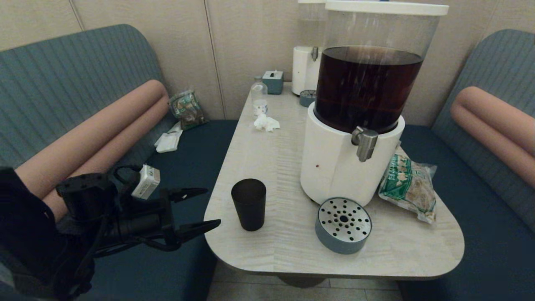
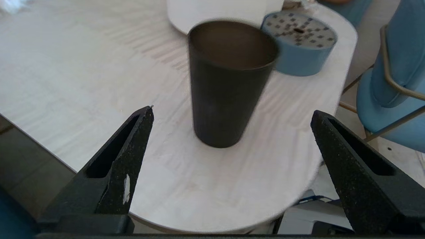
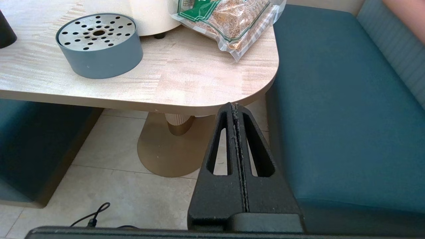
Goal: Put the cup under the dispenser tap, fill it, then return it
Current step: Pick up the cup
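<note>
Left gripper (image 1: pixel 205 209) beside the table edge, fingers spread wide and empty, aimed level at the cup (image 1: pixel 248 204) to take it from the side. Cup upright near the table's (image 1: pixel 267 167) near-left corner (well apart from the dispenser tap (image 1: pixel 365 143)). Right gripper (image 3: pixel 236 109) parked low, pressed together, holding nothing.

A café or diner booth — teal padded benches (image 1: pixel 75 83) flanking a wooden table (image 1: pixel 267 167) with drink dispensers (image 1: pixel 355 125).
</note>
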{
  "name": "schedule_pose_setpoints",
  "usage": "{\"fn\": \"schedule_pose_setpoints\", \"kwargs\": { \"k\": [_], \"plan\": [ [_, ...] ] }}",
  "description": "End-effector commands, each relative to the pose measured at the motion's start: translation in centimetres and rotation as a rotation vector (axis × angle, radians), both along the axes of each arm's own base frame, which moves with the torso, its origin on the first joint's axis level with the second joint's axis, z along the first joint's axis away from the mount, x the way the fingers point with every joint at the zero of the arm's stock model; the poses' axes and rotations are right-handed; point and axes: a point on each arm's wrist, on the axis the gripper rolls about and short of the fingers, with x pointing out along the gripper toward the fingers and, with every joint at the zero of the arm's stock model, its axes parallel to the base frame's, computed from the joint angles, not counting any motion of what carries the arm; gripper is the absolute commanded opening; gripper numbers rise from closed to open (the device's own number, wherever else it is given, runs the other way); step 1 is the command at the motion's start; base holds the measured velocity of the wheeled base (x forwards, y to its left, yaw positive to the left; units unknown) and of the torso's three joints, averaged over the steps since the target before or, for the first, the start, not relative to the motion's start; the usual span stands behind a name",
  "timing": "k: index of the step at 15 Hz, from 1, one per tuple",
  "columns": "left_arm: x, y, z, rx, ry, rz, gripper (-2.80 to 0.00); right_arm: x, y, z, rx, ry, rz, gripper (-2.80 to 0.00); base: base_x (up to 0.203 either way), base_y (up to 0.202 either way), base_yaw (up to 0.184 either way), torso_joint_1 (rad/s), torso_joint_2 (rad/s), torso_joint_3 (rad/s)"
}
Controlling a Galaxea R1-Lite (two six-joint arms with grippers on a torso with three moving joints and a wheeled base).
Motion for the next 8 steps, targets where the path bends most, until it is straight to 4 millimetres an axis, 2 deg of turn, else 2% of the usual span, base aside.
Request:
{"fn": "schedule_pose_setpoints", "kwargs": {
  "k": [1, 5, 8],
  "plan": [
    [1.2, -0.9, -1.8, 0.001, 0.041, -0.033, 0.0, 0.0, 0.0, 0.0, 0.0, 0.001, 0.0, -2.8, 0.0, 0.0, 0.0, 0.0, 0.0, 0.0],
    [1.3, -3.3, -3.0, 0.005, 0.079, -0.112, 0.0, 0.0, 0.0, 0.0, -0.001, 0.0, 0.0, -2.8, 0.0, 0.0, 0.0, 0.0, 0.0, 0.0],
    [2.7, -4.3, -3.4, 0.005, 0.063, -0.121, 0.0, 0.0, 0.0, 0.0, 0.0, 0.001, 0.0, -2.8, 0.0, 0.0, 0.0, 0.0, 0.0, 0.0]
  ]
}}
